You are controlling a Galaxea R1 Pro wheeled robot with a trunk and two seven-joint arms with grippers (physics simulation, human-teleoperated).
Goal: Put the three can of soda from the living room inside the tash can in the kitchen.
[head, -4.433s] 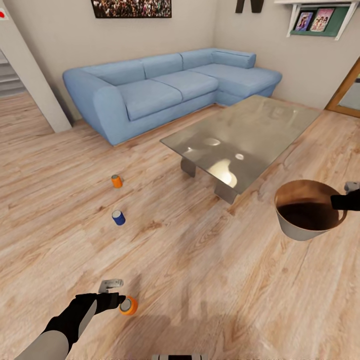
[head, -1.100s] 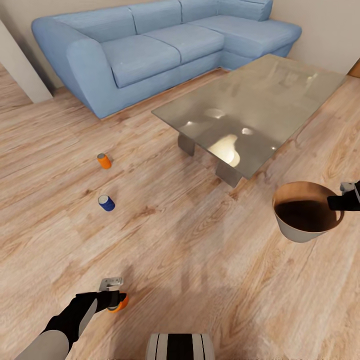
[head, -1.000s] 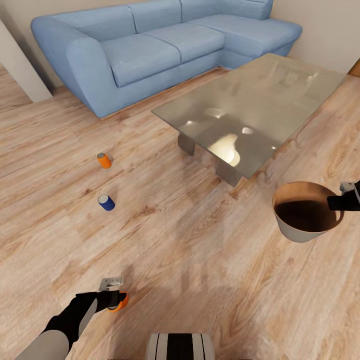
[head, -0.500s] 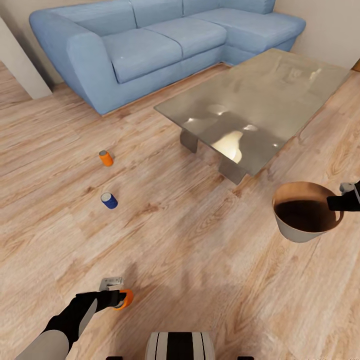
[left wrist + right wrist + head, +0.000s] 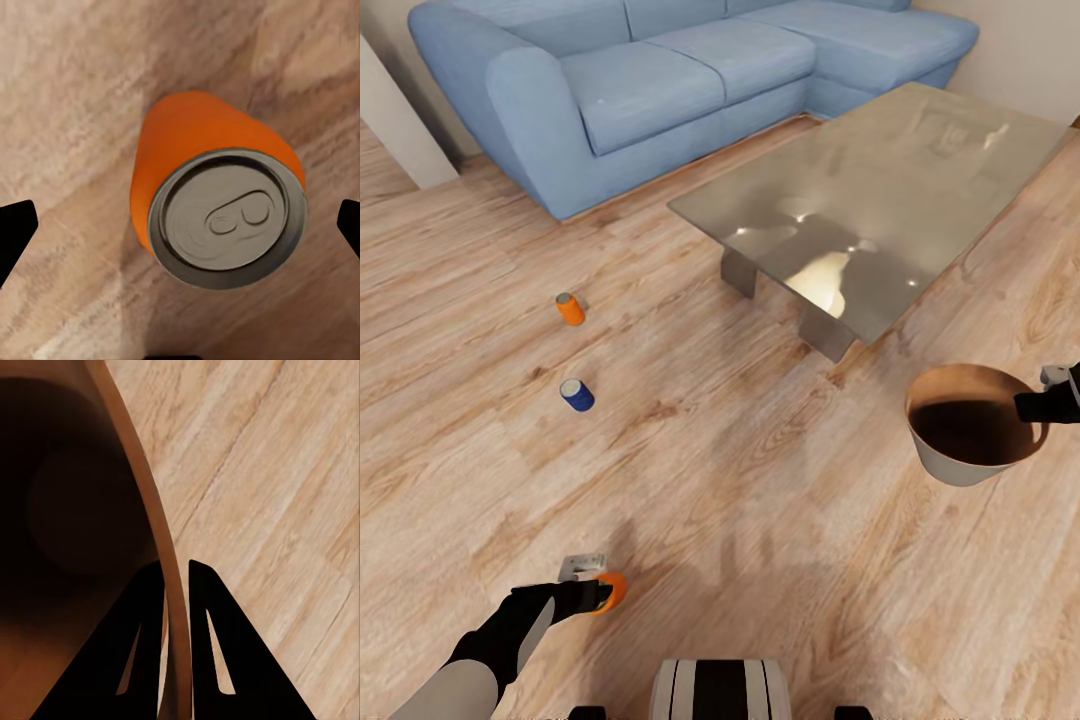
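Note:
An orange can of soda [image 5: 612,589] stands on the wood floor between the fingers of my left gripper [image 5: 598,594]. In the left wrist view its grey top [image 5: 225,225] sits between the two spread fingertips, which stay clear of it, so my left gripper [image 5: 180,232] is open. A second orange can [image 5: 570,309] and the dark blue can [image 5: 576,394] stand farther off on the floor. My right gripper [image 5: 1032,406] is shut on the rim of the tash can [image 5: 960,470], held above the floor. The wrist view shows that rim [image 5: 127,457] pinched between the fingers [image 5: 210,607].
The glass-topped coffee table [image 5: 920,160] stands ahead to the right, with the light blue sofa [image 5: 630,90] behind it. A white wall corner [image 5: 390,120] is at far left. Open wood floor lies between me and the far cans. My own base [image 5: 718,690] shows at the bottom.
The whole view has shifted, so the camera moved nearer the table. The near orange can shows slightly more past my left fingers. The right gripper still holds the tash can.

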